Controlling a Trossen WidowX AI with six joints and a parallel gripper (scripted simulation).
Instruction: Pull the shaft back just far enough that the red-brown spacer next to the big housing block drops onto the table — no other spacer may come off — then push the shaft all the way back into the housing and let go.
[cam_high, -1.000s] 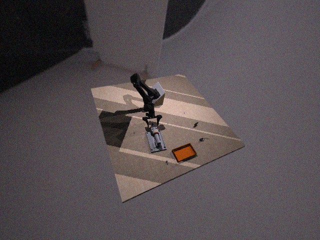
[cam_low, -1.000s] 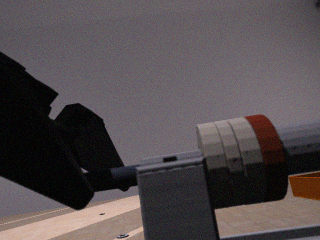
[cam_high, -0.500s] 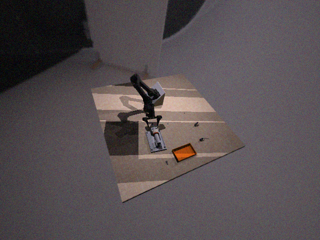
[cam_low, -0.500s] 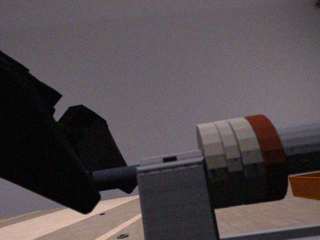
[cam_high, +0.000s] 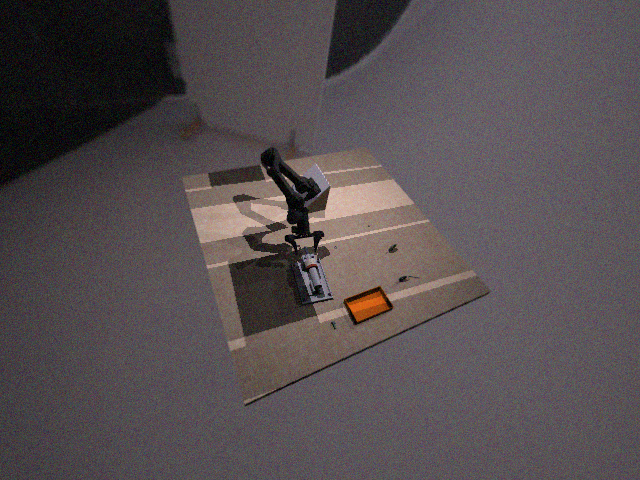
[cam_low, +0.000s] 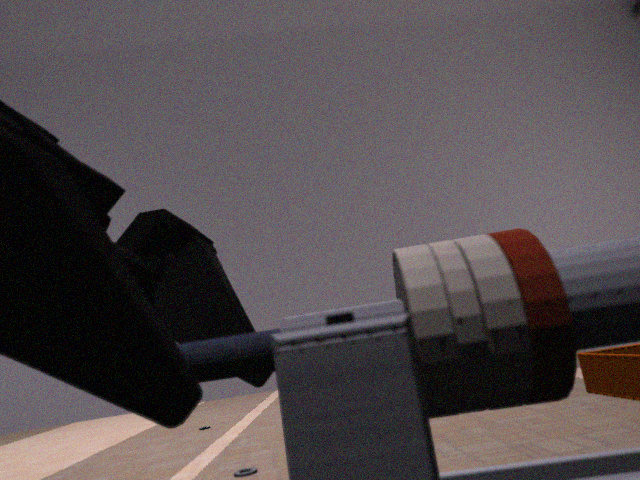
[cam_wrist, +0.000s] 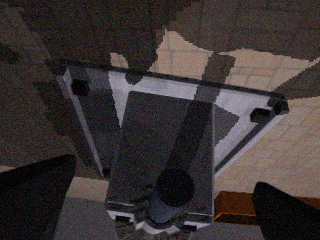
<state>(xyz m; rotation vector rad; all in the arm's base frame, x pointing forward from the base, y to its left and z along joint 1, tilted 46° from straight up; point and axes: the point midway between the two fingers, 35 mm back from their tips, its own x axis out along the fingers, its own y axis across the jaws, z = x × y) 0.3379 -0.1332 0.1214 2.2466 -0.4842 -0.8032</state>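
Observation:
The dark shaft (cam_low: 227, 355) (cam_wrist: 175, 187) sticks out of a grey upright block (cam_low: 351, 408) (cam_wrist: 150, 130). Beyond this block, three pale spacers (cam_low: 460, 289) and the red-brown spacer (cam_low: 535, 279) (cam_high: 311, 265) sit side by side around the shaft line. The red-brown one is against the grey cylindrical part of the housing (cam_low: 604, 273) (cam_high: 314, 279). My gripper (cam_high: 306, 251) (cam_low: 222, 390) (cam_wrist: 166, 178) is open and empty, its fingers on either side of the shaft's free end. The shaft inside the spacers is hidden.
The assembly stands on a pale base plate (cam_high: 306, 295) (cam_wrist: 155, 84). An orange tray (cam_high: 368, 307) (cam_low: 610, 374) (cam_wrist: 235, 204) lies beyond it. Small dark items (cam_high: 392, 248) (cam_high: 405, 279) (cam_high: 333, 324) and a ring (cam_low: 245, 471) lie on the table. A pale box (cam_high: 321, 188) stands behind the arm.

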